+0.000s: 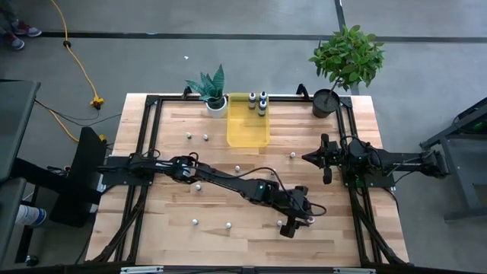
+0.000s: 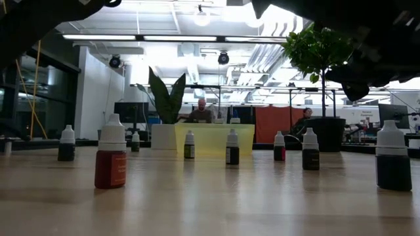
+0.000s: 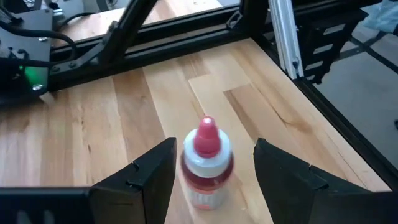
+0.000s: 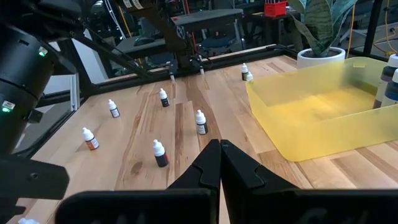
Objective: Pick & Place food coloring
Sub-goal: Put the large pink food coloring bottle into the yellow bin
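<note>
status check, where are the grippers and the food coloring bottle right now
Left gripper open, fingers either side of a pink-tipped bottle, not closed on it. Right gripper shut, waiting right of the yellow tray. Nothing in the way.

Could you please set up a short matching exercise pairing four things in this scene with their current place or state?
Things:
1. left pincer
2. right pincer
3. yellow tray
4. pink-tipped bottle

States:
A. fingers shut together
B. between two open fingers
C. open around a bottle
D. holds three bottles at its far end

Pairs: 1-C, 2-A, 3-D, 4-B
</note>
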Motion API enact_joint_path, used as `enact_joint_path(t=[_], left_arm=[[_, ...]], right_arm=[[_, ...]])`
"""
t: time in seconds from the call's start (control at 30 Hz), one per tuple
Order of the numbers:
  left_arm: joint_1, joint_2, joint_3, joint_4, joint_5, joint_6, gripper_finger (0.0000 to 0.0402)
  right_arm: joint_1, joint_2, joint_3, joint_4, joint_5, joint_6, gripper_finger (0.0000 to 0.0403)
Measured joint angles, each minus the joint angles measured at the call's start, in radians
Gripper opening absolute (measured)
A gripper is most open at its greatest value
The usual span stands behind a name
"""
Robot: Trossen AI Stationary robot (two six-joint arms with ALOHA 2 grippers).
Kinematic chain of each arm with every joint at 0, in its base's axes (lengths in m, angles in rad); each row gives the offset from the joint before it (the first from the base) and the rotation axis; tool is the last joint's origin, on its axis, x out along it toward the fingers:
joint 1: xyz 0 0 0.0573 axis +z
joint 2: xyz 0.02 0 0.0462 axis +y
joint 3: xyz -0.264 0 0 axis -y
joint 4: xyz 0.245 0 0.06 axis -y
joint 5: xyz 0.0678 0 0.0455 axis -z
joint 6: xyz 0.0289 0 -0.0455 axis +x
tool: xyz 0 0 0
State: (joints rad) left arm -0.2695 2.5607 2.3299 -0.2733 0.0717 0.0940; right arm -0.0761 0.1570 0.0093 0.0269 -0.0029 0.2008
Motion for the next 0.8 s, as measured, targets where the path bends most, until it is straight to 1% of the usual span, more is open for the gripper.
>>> enact_joint_path(t=[0.63,0.7,0.8], left_arm=[[-0.002,0.017,0.000,0.034,-0.015,-0.021,0.0207],[-0.005,0.031,0.002,0.056,-0.016,-0.028,0.0207],[-0.006,0.040,-0.001,0.044,-0.019,-0.043,0.0207]], right_arm=[[0.000,0.000,0.000,0.000,0.000,0.000,0.0000],[0.000,0.000,0.000,0.000,0.000,0.000,0.0000],[0.000,0.000,0.000,0.000,0.000,0.000,0.0000]])
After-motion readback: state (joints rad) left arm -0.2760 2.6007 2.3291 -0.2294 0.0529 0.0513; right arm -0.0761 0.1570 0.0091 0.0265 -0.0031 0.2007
